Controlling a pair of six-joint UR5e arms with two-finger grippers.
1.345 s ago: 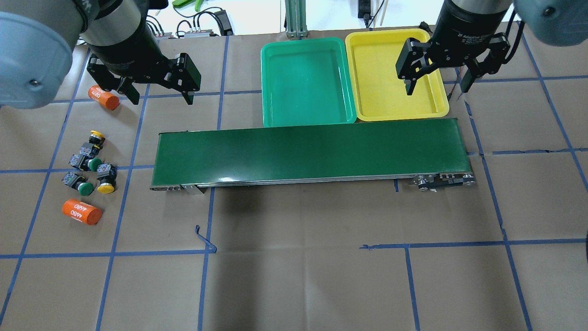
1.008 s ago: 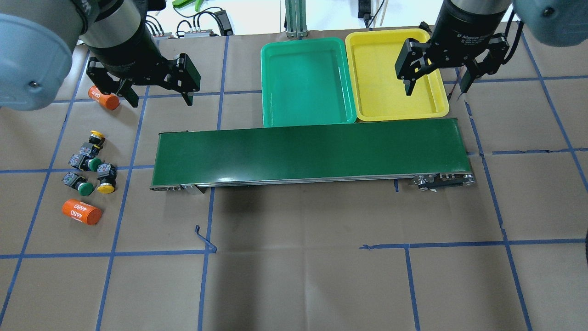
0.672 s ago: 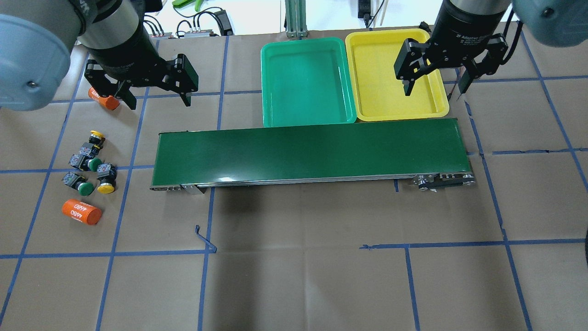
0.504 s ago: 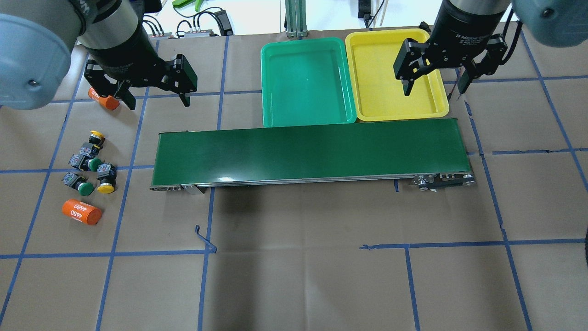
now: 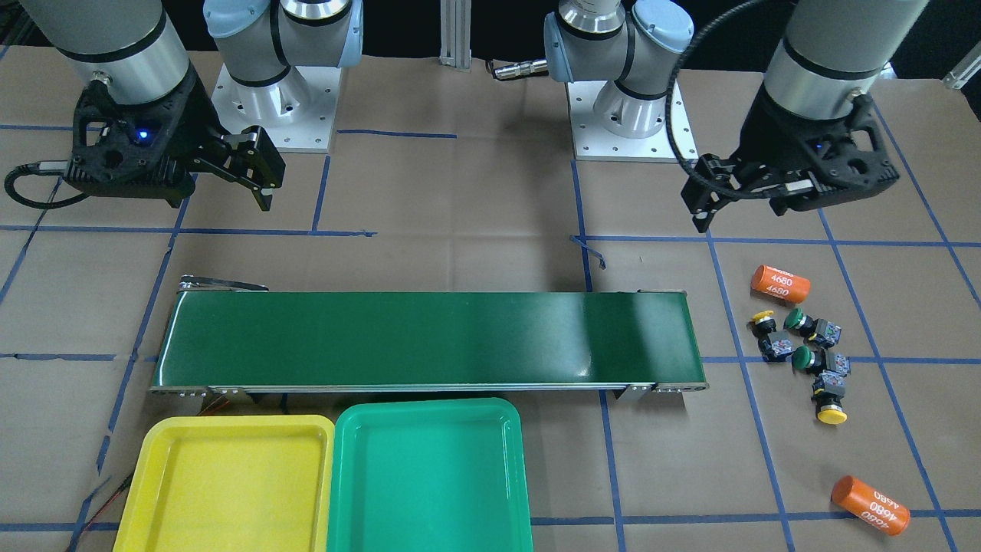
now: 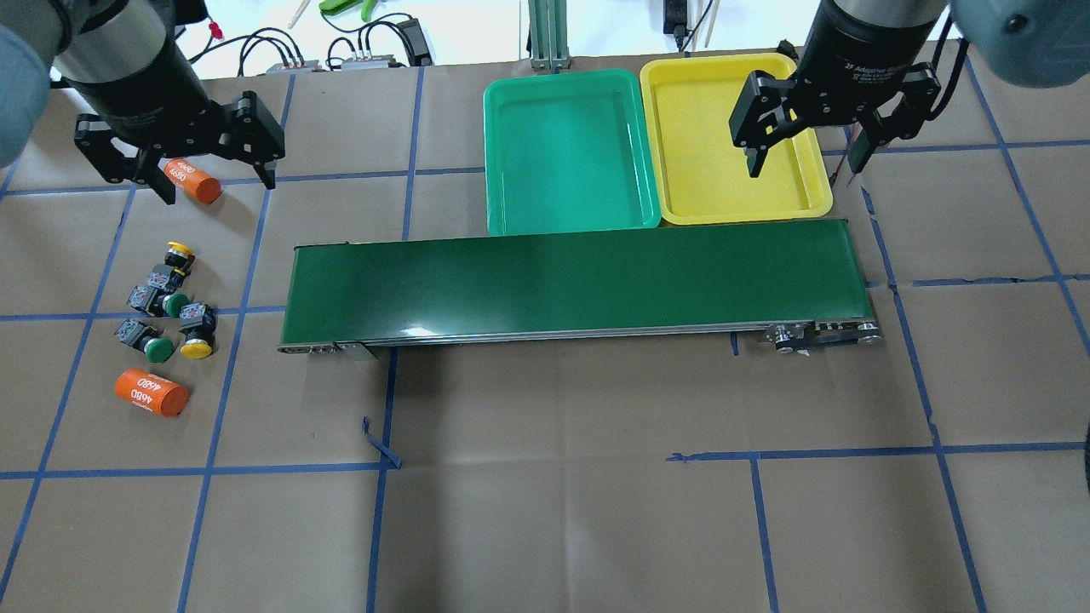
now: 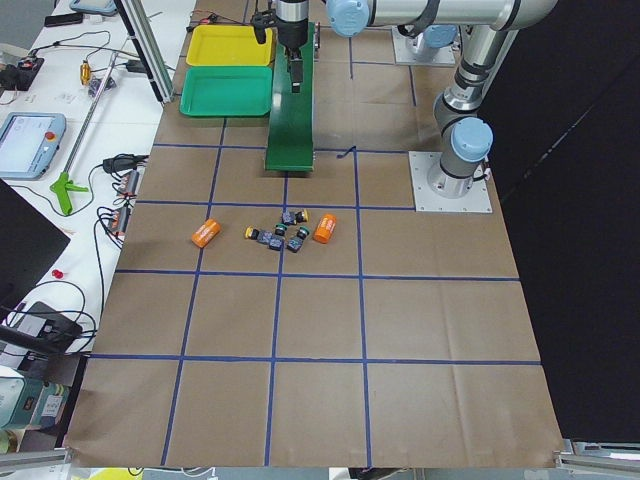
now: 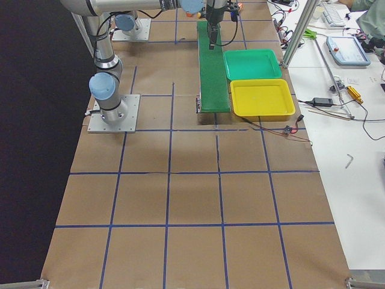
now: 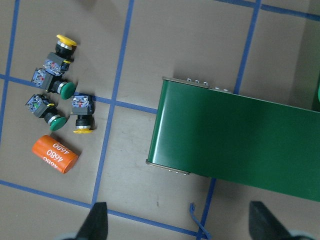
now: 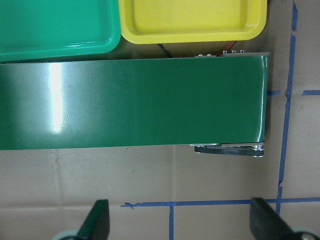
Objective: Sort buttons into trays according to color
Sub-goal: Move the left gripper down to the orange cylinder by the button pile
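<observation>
Four buttons lie together on the table left of the conveyor: a yellow one (image 6: 179,249), two green ones (image 6: 174,304) (image 6: 157,347) and a second yellow one (image 6: 196,347). They also show in the left wrist view, the yellow ones (image 9: 66,41) (image 9: 82,131) and the green ones (image 9: 66,89) (image 9: 57,120). The green tray (image 6: 562,78) and the yellow tray (image 6: 724,60) stand side by side behind the belt and hold nothing. My left gripper (image 6: 219,179) is open and empty, high above the conveyor's left end. My right gripper (image 6: 805,164) is open and empty high over the conveyor's right part.
A long dark green conveyor belt (image 6: 579,281) lies across the middle. One orange cylinder marked 4680 (image 6: 192,180) lies behind the buttons, another (image 6: 152,392) lies just in front of the buttons. Cables and gear sit beyond the table's far edge.
My left gripper has moved to the left and now hangs high above the conveyor's left end. The right gripper and the buttons have not moved.
</observation>
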